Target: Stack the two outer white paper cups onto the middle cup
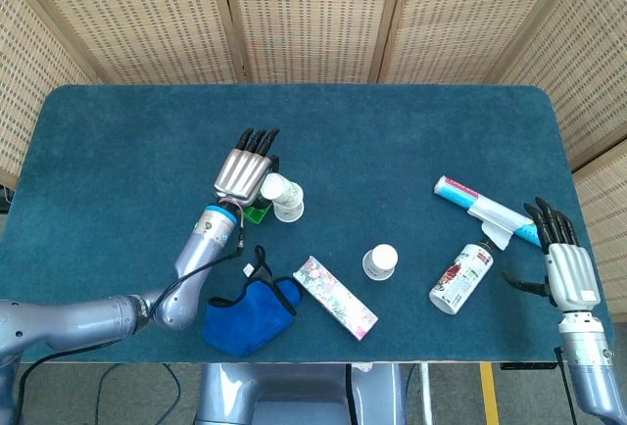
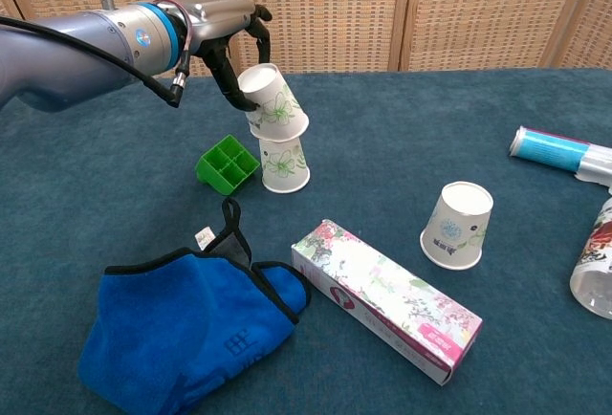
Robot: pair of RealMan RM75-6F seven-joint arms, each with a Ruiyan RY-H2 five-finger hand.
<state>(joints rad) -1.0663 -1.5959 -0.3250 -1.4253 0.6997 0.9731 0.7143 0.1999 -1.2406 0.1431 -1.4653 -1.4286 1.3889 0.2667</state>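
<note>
Gripping a tilted white paper cup (image 2: pixel 272 101) in the fingers (image 2: pixel 228 77) of the left hand (image 1: pixel 241 169), seated partly on the base of the middle cup (image 2: pixel 285 163) upside down on the blue table (image 1: pixel 118 151), just right of a green tray (image 2: pixel 228 164). Nearer the front, a blue cloth (image 2: pixel 186 324) and flowered box (image 2: pixel 382 298). Further right, the third cup (image 2: pixel 458 225), standing alone. Far right, the right hand (image 1: pixel 565 263) hovering empty, fingers spread apart, beside a spray can (image 1: pixel 460 277).

teal table (image 1: pixel 118 151), blue cloth (image 2: pixel 182 334), floral box (image 2: pixel 382 300), green tray (image 2: pixel 228 164), three paper cups (image 2: pixel 285 163) (image 2: pixel 457 227), can (image 1: pixel 460 278), tube (image 1: pixel 470 200)
</note>
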